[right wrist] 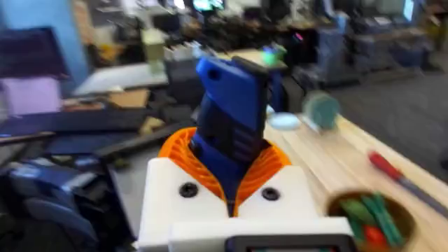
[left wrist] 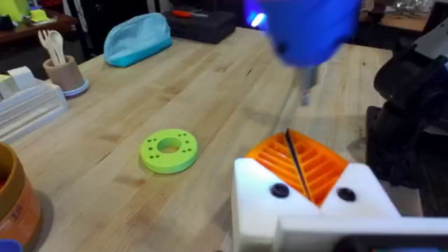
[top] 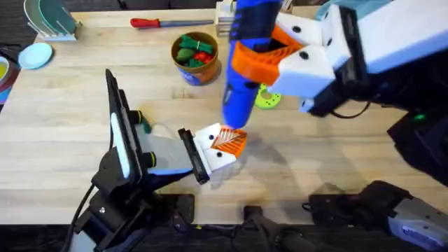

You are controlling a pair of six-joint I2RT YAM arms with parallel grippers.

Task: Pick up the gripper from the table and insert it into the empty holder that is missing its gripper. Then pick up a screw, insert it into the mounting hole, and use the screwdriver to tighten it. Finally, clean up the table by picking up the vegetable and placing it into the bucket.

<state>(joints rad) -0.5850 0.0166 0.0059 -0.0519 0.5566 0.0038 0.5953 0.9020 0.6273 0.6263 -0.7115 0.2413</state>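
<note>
My right gripper [top: 262, 56] is shut on the blue screwdriver [top: 245, 63], held nose-down, and also grips the screwdriver [right wrist: 231, 133] in the right wrist view. Its metal bit [left wrist: 306, 94] hangs just over my left gripper [top: 225, 143]. The left gripper [left wrist: 301, 168] is shut, its two orange ribbed tips pressed together. Both white holders [left wrist: 308, 203] carry an orange tip and show a dark screw head [left wrist: 279, 190]. The orange-brown bucket [top: 194, 57] stands behind and holds green and red toy pieces. A small dark-green oblong thing, apparently the vegetable [top: 144, 126], lies beside the left arm.
A bright-green ring disc [top: 268, 99] lies right of the screwdriver, and a red-handled screwdriver [top: 155, 22] at the table's far edge. A dish rack [top: 49, 21] and a blue lid [top: 35, 54] sit far left. A blue pouch [left wrist: 136, 38] is farther off.
</note>
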